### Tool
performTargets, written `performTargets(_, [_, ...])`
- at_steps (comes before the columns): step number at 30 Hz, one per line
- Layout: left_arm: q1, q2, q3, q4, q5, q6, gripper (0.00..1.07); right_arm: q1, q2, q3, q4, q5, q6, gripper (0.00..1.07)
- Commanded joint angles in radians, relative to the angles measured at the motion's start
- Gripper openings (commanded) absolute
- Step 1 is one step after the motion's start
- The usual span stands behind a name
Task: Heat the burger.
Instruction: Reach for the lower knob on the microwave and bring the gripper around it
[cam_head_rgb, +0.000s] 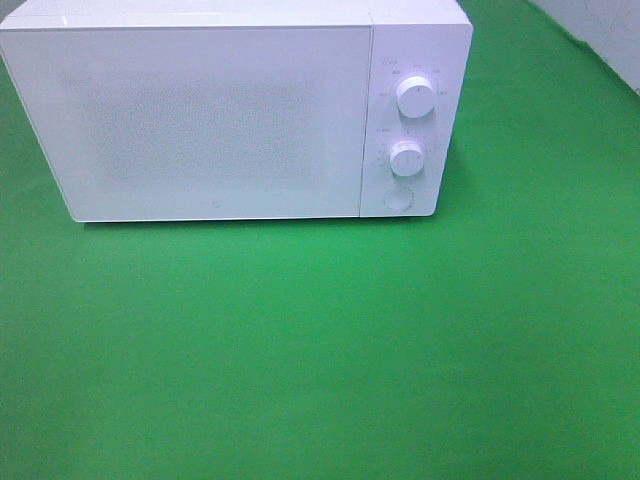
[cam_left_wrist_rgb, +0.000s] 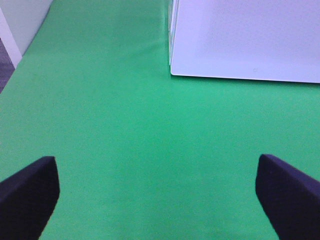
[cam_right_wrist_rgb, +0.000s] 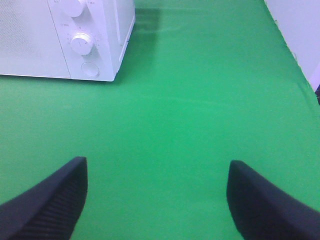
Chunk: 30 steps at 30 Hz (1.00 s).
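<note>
The left jaws are held spread wide, with nothing between the dark pads (cam_left_wrist_rgb: 29, 197), and the right jaws are likewise spread and empty. Both are poised well above the green-covered desk (cam_head_rgb: 320, 350), well apart from the boxy white microwave oven (cam_head_rgb: 215, 120), presumably parked clear of its door. That door is shut, so its contents cannot be told. The burger is seen in no view; it may be inside.
</note>
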Motion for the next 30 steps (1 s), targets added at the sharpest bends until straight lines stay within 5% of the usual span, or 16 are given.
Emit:
performTargets(1, [-0.005,-0.014,0.004,-0.009,-0.006,0.0,1.0,-0.007,-0.027,0.003,-0.005,-0.011,0.0,0.75])
performTargets(20, [-0.005,-0.014,0.004,-0.009,-0.006,0.0,1.0,-0.004,-0.024,-0.001,0.025,-0.017,0.009,0.75])
performTargets(30, [-0.005,-0.013,0.004,-0.009,-0.006,0.0,1.0,-0.004,0.006,-0.052,0.014,-0.21,0.025,0.75])
